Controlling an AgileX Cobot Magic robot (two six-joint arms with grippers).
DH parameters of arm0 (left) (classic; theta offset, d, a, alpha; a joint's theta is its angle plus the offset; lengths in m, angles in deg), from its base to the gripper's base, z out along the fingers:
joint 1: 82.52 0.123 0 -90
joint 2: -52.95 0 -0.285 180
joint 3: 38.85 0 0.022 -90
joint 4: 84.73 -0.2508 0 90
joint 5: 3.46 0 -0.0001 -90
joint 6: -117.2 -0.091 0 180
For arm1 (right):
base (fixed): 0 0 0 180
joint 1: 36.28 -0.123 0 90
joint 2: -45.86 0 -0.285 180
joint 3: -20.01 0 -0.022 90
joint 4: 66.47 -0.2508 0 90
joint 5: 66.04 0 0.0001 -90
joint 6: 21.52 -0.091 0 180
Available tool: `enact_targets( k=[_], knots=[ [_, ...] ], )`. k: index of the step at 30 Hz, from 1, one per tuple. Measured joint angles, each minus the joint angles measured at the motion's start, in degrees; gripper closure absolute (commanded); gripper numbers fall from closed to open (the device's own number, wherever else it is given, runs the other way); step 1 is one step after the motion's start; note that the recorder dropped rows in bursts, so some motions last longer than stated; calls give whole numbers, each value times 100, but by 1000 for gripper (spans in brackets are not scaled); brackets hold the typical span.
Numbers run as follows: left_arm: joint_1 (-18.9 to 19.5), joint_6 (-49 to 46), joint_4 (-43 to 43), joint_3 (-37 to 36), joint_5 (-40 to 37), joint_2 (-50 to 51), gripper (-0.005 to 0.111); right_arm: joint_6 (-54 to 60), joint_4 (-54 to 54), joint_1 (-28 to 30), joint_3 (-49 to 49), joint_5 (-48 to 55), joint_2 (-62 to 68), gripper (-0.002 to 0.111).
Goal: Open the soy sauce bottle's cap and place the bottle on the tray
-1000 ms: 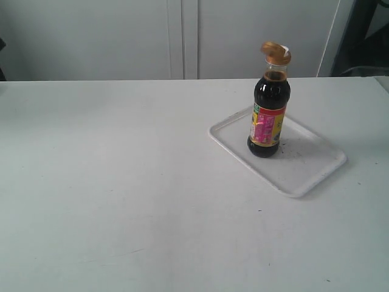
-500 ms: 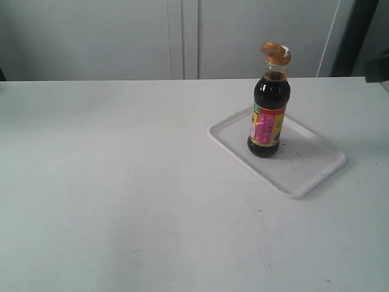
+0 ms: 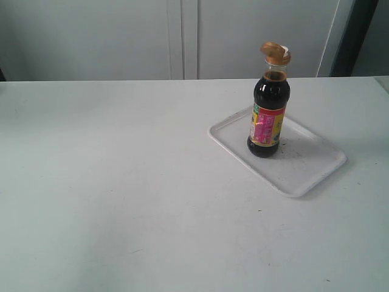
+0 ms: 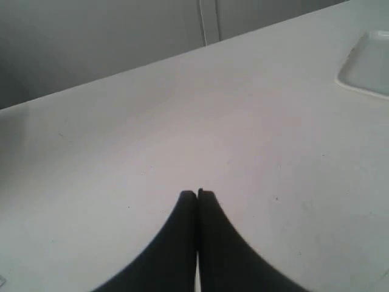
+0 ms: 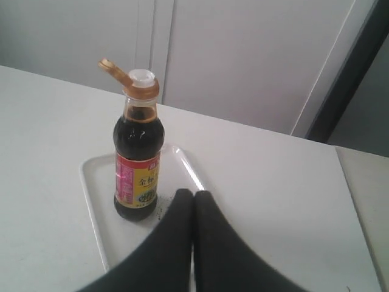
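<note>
The soy sauce bottle (image 3: 268,115) stands upright on the white tray (image 3: 316,168), toward its near-left part, with the gold-brown cap (image 3: 275,53) flipped open on its hinge and the white spout showing in the right wrist view. Both jobs look done, so the main risk is a knock: the bottle is tall and narrow, its spout is uncovered (nothing to stop the dark liquid), and a jolt to the desk (image 3: 121,194) or a returning arm could tip it and spill sauce. The left gripper (image 4: 197,193) and the right gripper (image 5: 193,193) each have their jaws pressed together, holding nothing. Compared with a moment ago, the dark shape at the far right edge has gone; bottle and tray have not shifted.
</note>
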Motion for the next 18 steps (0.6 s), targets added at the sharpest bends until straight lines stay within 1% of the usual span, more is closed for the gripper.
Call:
enact_targets(
  k=[4, 6, 18],
  knots=[
    [0, 10, 0, -468, 298, -700, 107, 12, -8, 0, -505, -245, -440, 108],
    [0, 10, 0, -524, 329, -857, 107, 12, -12, 0, -572, -269, -497, 108],
    [0, 10, 0, -538, 365, -983, 107, 12, -22, 0, -575, -294, -501, 108]
  ],
)
